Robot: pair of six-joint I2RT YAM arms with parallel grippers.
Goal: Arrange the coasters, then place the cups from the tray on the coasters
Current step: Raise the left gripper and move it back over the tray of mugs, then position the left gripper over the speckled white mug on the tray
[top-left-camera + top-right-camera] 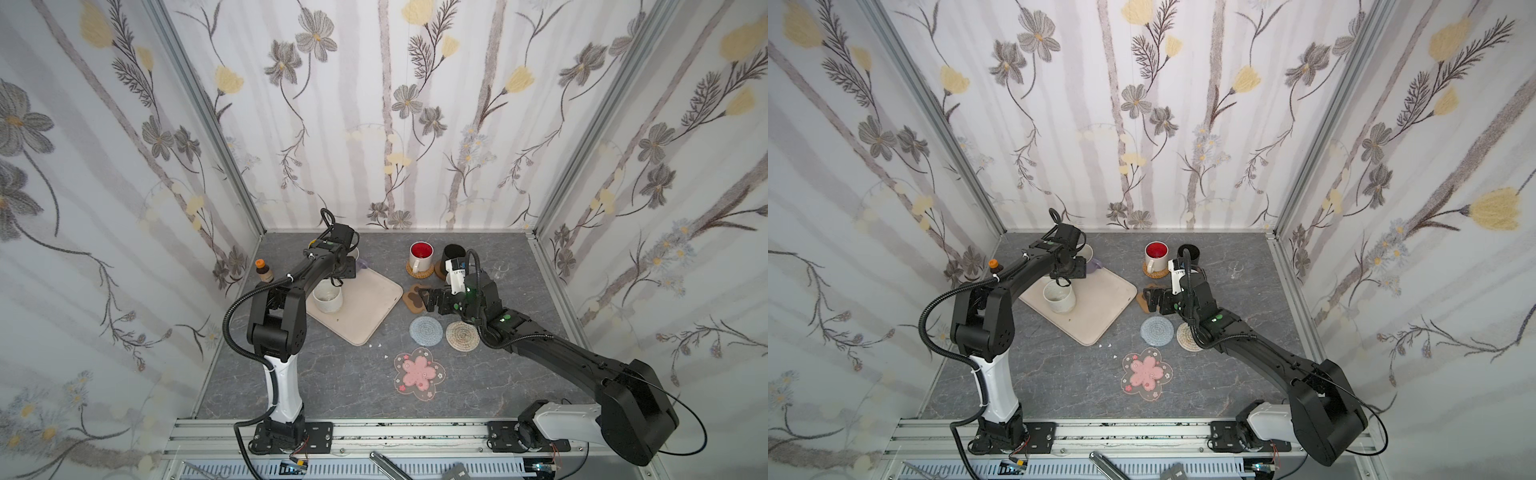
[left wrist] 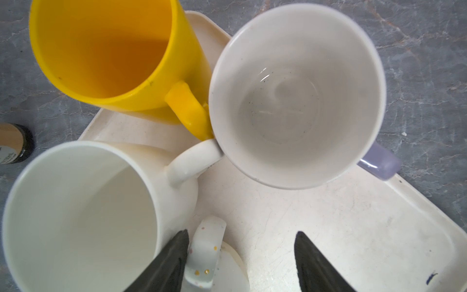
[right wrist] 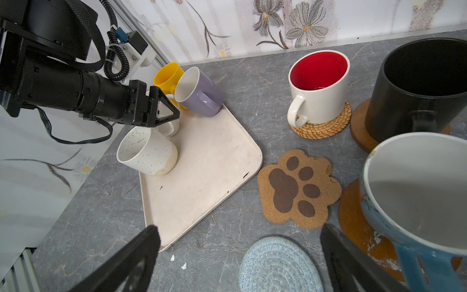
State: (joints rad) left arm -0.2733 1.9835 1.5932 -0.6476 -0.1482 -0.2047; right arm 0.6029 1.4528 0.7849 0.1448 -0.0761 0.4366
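Step in hand: moving cups off the large beige rounded-rectangle tray [image 1: 365, 303] onto coasters.

Off the tray, on the right arm's side, three cups look done:
- white mug with red inside [image 3: 318, 88] on the woven rattan round coaster [image 3: 326, 126]
- black mug [image 3: 424, 88] on a brown wooden round coaster [image 3: 358, 131]
- blue mug [image 3: 417, 202] on the second brown wooden round [image 3: 353, 227]

On the tray: yellow mug [image 2: 101, 50], lavender-grey mug [image 3: 199, 93], plain cream-white mug [image 2: 75, 215], speckled cream-white mug [image 3: 146, 154].

The left gripper [image 2: 242, 232] is low over the tray. Its jaws are partly spread and straddle the speckled mug's handle [image 2: 207, 247], which sits close to one finger. I see no grip yet.

The right gripper [image 3: 240, 227] is spread wide and empty, just off the tray's edge. It hangs above the brown paw-print cork coaster [image 3: 298, 189] and the grey-blue knitted round coaster [image 3: 278, 265].

The beige braided round coaster [image 1: 461, 334] and the pink blossom coaster [image 1: 419, 373] are also free, so four cups match four free coasters.

Next move, as I judge it: close on the handle and lift straight up, since the plain mug stands just beside it. Then I carry the speckled mug to the paw-print coaster, the one nearest the tray. The right arm must clear that spot first.
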